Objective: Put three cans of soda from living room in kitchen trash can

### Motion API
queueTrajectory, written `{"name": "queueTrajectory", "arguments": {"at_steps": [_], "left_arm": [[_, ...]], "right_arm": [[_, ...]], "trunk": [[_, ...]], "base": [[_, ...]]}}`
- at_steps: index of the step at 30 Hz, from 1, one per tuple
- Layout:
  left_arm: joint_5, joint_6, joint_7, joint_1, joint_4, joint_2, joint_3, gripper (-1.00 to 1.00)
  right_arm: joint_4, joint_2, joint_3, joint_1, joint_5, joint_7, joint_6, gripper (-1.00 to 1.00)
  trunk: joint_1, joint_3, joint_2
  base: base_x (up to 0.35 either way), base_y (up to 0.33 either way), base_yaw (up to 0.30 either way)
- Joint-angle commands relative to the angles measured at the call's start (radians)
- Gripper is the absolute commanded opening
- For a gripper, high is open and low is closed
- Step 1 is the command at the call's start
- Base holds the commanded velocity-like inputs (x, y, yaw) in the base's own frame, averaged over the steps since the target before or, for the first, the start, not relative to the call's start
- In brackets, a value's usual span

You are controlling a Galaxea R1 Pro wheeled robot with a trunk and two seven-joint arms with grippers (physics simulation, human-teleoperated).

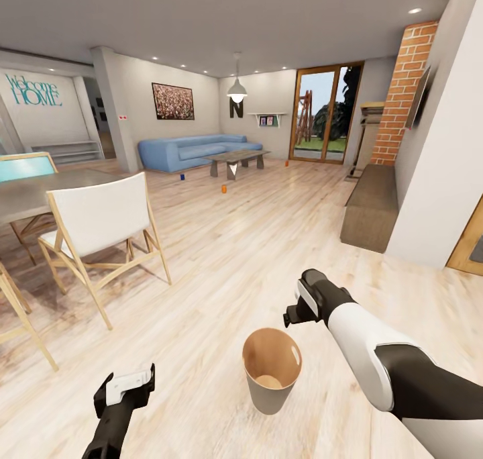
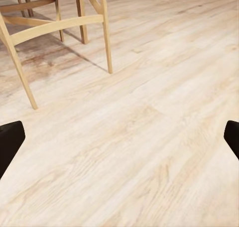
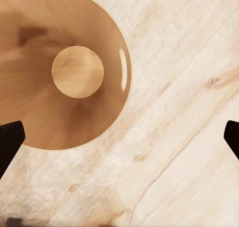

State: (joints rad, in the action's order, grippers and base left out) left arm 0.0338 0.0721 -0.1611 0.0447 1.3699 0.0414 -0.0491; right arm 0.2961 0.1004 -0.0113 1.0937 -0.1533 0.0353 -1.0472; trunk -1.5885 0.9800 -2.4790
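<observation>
We hung the right gripper (image 1: 290, 317) empty, fingers apart, above the trash can (image 1: 271, 368); left gripper (image 1: 127, 385) fingers apart too; cans (image 1: 224, 189) sat far off.

I see the round tapered copper-brown bin (image 1: 271, 372) upright, bottom centre. Far off, centre frame, stand two small orange cans (image 1: 224, 189) (image 1: 286, 164) and one dark blue can (image 1: 182, 176).
</observation>
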Motion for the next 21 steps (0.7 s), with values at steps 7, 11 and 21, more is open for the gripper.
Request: {"name": "queueTrajectory", "arguments": {"at_steps": [7,11,21], "left_arm": [[0.000,0.000,-0.001,0.000,0.000,0.000,0.000,1.00],[0.000,0.000,-0.001,0.000,0.000,0.000,0.000,1.00],[0.001,0.001,-0.001,0.001,0.000,0.000,0.000,1.00]], "right_arm": [[-0.001,0.000,-0.001,0.000,0.000,0.000,0.000,1.00],[-0.002,0.000,-0.001,0.000,0.001,0.000,0.000,1.00],[-0.003,0.000,0.000,0.000,0.000,0.000,0.000,1.00]], "trunk": [[0.000,0.000,0.000],[0.000,0.000,0.000],[0.000,0.000,0.000]], "base": [[0.124,0.059,0.000],[0.062,0.030,0.000],[0.011,0.005,0.000]]}}
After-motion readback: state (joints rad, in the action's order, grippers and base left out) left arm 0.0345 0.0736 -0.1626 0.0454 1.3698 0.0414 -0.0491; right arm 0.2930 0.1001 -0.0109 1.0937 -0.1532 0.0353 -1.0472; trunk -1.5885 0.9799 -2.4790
